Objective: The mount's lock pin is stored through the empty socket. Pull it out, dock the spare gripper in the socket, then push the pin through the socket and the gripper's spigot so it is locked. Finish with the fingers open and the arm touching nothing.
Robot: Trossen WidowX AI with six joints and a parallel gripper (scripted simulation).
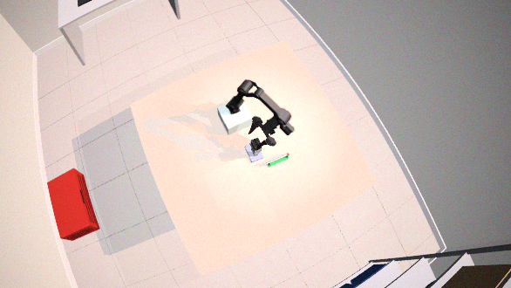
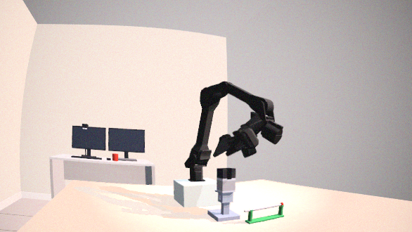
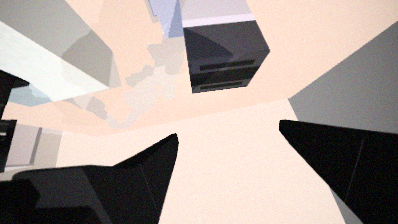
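Observation:
The spare gripper (image 1: 255,143) (image 2: 226,185) (image 3: 225,47), grey with a dark top, stands upright on the pale blue mount (image 1: 255,157) (image 2: 230,216) (image 3: 170,17). How deep its spigot sits in the socket is hidden. The lock pin (image 2: 264,207), a thin rod with a red end, lies across the two posts of a green rack (image 1: 278,161) (image 2: 265,219) beside the mount. My gripper (image 1: 255,138) (image 2: 230,155) (image 3: 227,131) is open and empty, tilted down, with its fingertips above the spare gripper's top and apart from it.
The arm's pale base block (image 1: 235,120) (image 2: 197,193) (image 3: 55,75) stands behind the mount. A red cabinet (image 1: 71,205) is off at the left in the top view. A desk (image 2: 105,162) with two monitors is far behind in the exterior view.

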